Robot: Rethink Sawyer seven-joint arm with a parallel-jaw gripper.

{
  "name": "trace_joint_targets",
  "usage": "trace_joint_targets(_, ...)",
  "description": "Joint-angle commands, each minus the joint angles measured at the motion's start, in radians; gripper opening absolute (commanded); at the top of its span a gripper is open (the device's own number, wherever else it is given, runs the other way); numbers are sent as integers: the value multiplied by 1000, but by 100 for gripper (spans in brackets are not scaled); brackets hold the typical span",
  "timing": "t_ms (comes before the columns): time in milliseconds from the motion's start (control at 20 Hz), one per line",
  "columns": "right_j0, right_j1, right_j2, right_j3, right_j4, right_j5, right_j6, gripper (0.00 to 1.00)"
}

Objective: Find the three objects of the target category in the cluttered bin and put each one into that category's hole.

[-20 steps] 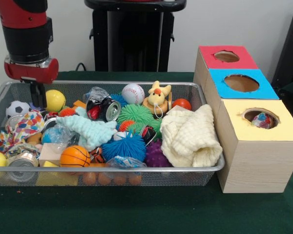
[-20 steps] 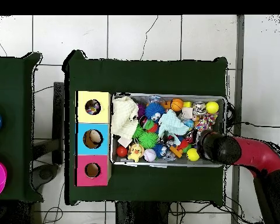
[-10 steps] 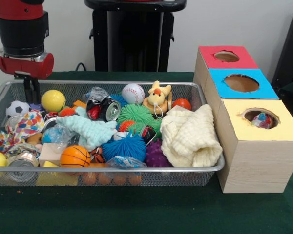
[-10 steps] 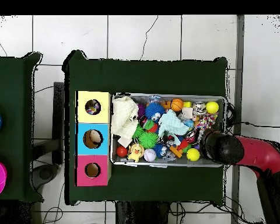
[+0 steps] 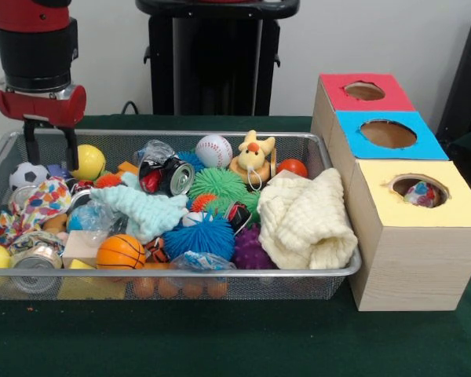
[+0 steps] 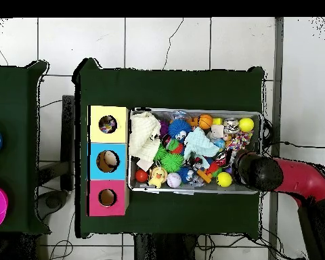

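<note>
The gripper (image 5: 48, 146) hangs over the left end of the wire bin (image 5: 220, 135), fingers spread and empty. Taking the soccer ball (image 5: 27, 174) as landmark: it sits just below and left of the fingertips, the yellow ball (image 5: 88, 162) just to its right (round, so no long axis). Which hole applies cannot be told.

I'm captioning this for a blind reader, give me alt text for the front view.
A red and black arm's open gripper hangs over the left end of a wire bin crammed with balls, cans and cloths. Right of it stands a box with red, blue and yellow holed tops.
</note>
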Motion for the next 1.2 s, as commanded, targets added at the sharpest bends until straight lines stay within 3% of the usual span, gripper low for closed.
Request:
trace_joint_targets(50, -7, 16, 32, 23, -52, -23, -113, 100)
trace_joint_targets(500, -14, 129, -4, -37, -135, -132, -95, 100)
trace_joint_targets(1200, 42, 188, -125, -76, -211, -169, 2, 100)
